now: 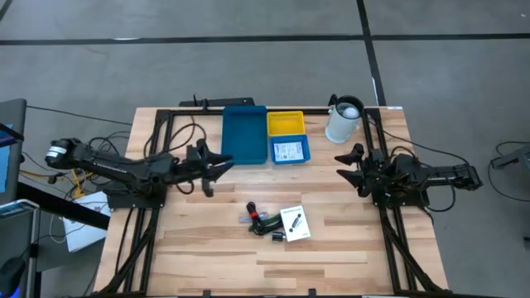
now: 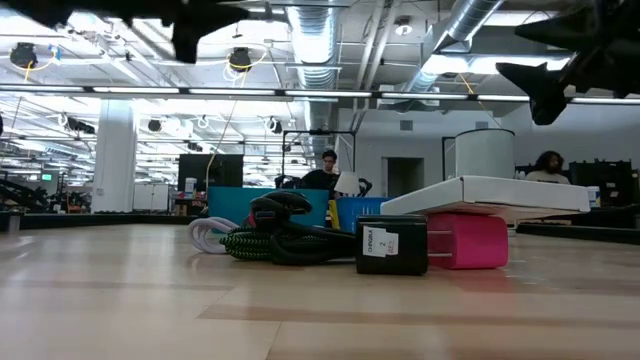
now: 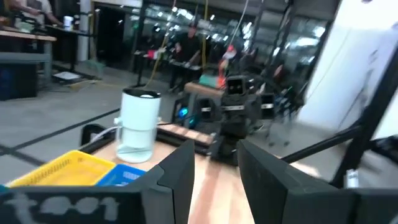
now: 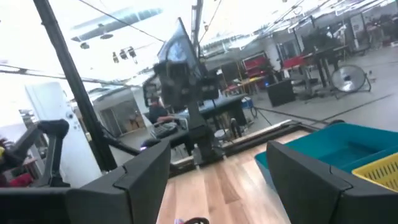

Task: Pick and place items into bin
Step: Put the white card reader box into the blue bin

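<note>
The items lie in a pile at the table's middle. A white square card [image 1: 295, 223] printed with a black part rests tilted on a pink-red block [image 2: 468, 240]. A small black piece [image 2: 392, 245] stands beside the block, and coiled cables [image 1: 259, 220] in green, black and white lie to their left. Another white card [image 1: 288, 151] lies in a small blue tray. My left gripper [image 1: 225, 163] hovers open and empty by the big blue bin [image 1: 244, 135]. My right gripper [image 1: 346, 165] hovers open and empty at the right, below the white jug [image 1: 344, 120].
A yellow tray [image 1: 286, 124] stands behind the small blue tray, next to the big bin at the table's far side. The white jug stands at the far right corner. Bare wood lies in front of the pile. People stand in the room beyond the table.
</note>
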